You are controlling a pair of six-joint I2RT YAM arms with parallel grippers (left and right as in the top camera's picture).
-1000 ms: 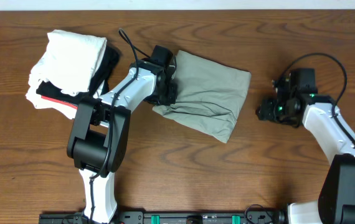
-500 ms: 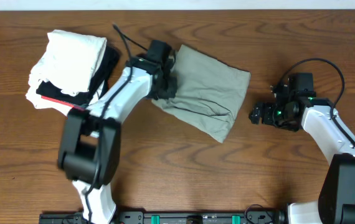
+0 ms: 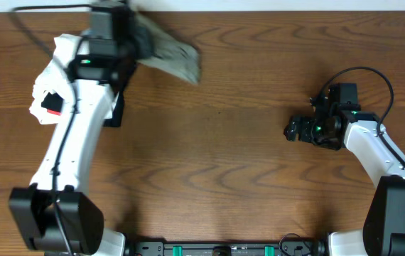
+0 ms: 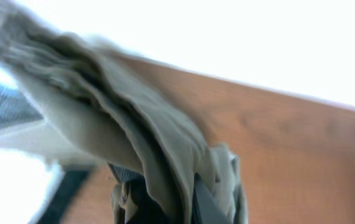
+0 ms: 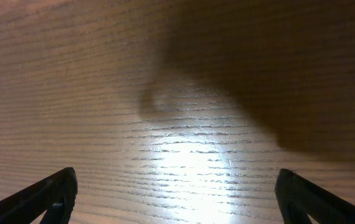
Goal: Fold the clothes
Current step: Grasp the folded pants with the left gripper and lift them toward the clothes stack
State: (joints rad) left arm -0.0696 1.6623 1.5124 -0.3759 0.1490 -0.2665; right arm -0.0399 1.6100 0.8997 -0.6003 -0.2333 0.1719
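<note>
While the left gripper point(image 3: 137, 44) is clamped tight on a bunched edge of the khaki garment point(image 3: 174, 58), the left arm point(image 3: 74, 135) reaches to the far-left corner of the table point(image 3: 217, 156). The garment hangs from the jaws as a blurred bundle, w/ its loose end trailing right along the far edge. Can't tell if that end touches the wood. In the wrist view the cloth drapes in thick layers over the fingers, so the grip prob. takes several layers at once.

The right gripper point(image 3: 290, 131) is spread wide, holding nothing, low over bare table and well apart from the cloth.

Step in hand, my read: carry-to-stack. The bundle sits just beside the white clothes point(image 3: 60, 71) and the black garment point(image 3: 114, 114) piled at left, so folding is prob. done or nearly. Blur hides how neat the fold is.

Next move needs:
- bring the bundle over the pile and lower it flat, not dropped from height
- let go only once the cloth rests
- pull back straight, since thin soft cloth may cling to a finger and drag the fold open
- the right arm can stay clear
</note>
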